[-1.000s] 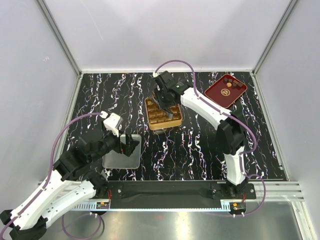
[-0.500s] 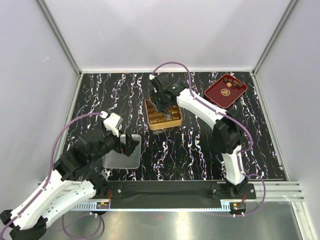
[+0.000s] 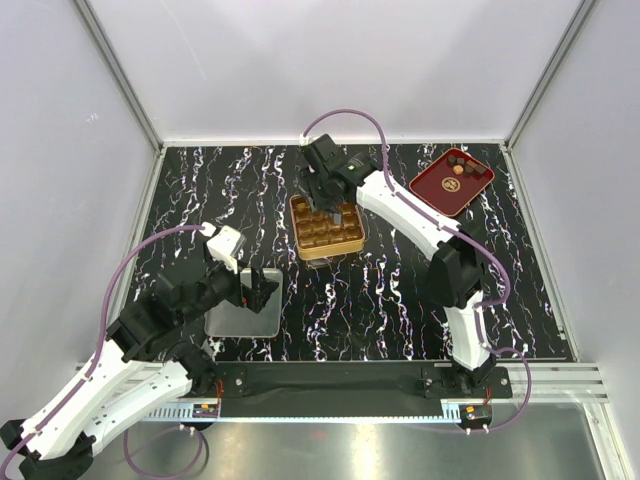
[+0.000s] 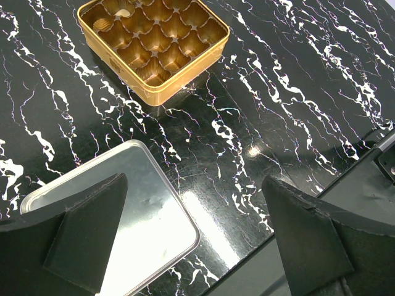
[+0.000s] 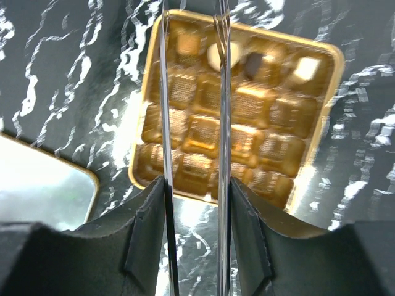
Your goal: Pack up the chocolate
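Observation:
The gold tin point(image 3: 326, 228) with a grid of cups sits mid-table. In the right wrist view it point(image 5: 321, 148) holds a pale round chocolate point(image 5: 216, 54), a dark one point(image 5: 253, 61) and a pale square one point(image 5: 307, 68) in its far row. More chocolates point(image 3: 462, 163) lie on the dark red tray point(image 3: 440, 190) at the back right. My right gripper point(image 3: 327, 205) point(image 5: 196, 185) is part open, with thin metal tongs point(image 5: 223, 123) that reach over the tin; I see nothing between the blades. My left gripper point(image 3: 262, 290) point(image 4: 197, 203) is open and empty near the front left.
A silver lid point(image 3: 243, 303) lies flat under my left gripper and also shows in the left wrist view point(image 4: 123, 222). The black marbled table ends at the metal rail point(image 3: 340, 380) in front. White walls close in the back and sides.
My right gripper with the tongs has shifted slightly toward the far edge of the tin. The left arm has not moved.

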